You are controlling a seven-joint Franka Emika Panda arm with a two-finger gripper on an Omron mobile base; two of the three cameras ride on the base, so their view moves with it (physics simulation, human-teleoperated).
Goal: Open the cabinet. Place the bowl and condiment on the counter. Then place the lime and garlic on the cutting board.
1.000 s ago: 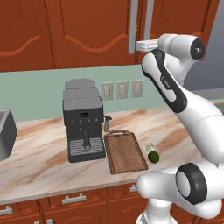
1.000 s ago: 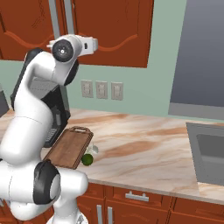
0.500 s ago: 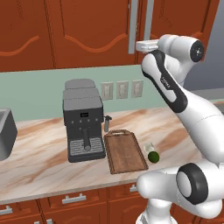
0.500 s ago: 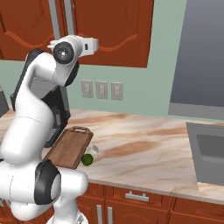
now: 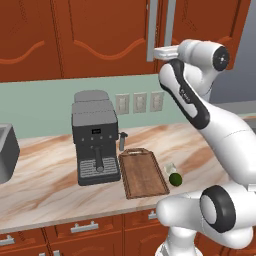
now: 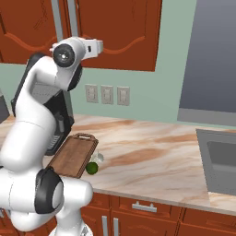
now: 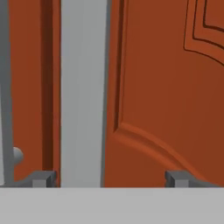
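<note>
Two silver handles (image 5: 161, 27), one lime (image 5: 175, 179)

The marbled bench (image 5: 45, 175) is carrying a coffee machine (image 5: 95, 137), the cutting board (image 5: 144, 172) beside it, then the lime (image 5: 175, 179) touching the garlic (image 5: 171, 168).

A dark rectangular wooden cutting board (image 5: 144, 173) is lying on the long marble-veined counter (image 5: 45, 172), just right of a boxy coffee machine (image 5: 95, 136). A small round lime (image 5: 175, 179) is sitting just off the board's right edge, with a small pale garlic bulb (image 5: 171, 169) touching it behind. Arched-panel wooden cabinet doors (image 5: 105, 35) are hanging above, behind the counter.
</note>
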